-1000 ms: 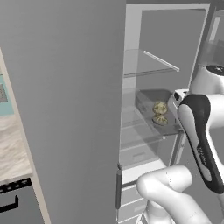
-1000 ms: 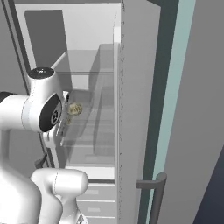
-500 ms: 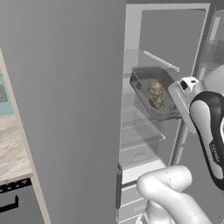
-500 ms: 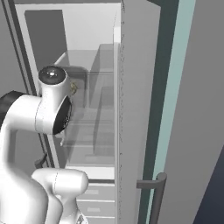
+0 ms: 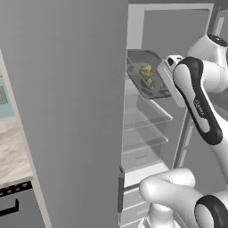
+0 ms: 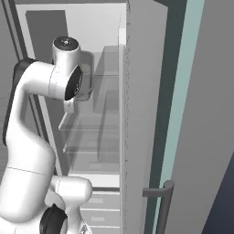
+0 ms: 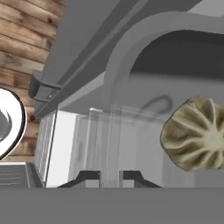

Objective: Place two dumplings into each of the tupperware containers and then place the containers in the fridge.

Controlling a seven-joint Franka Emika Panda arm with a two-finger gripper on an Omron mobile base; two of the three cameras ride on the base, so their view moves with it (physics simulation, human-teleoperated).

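**Me:** Since a second ago I am lifting the tupperware container (image 5: 146,79) from beside the middle glass shelf up to the top of the fridge (image 5: 67,98) opening, and it is tipping steeply as it rises.

**Partner:** What are your fingers doing?

**Me:** My gripper (image 7: 109,177) is pinching nearly shut on the container's near rim, as the hand view shows. Two dumplings (image 5: 147,75) are lying inside it; one is looming large at the right of the hand view.

**Partner:** How are you finishing this well?

**Me:** I am judging that I should level the box first, since at this tilt the dumplings could slide out, then ease it over a glass shelf (image 5: 147,113) and lower it flat before letting go.

**Partner:** Anything crowding you?

**Me:** On the left the open fridge door is standing close, and on the right the inner wall is hemming my arm in. Lower shelves are sitting below.
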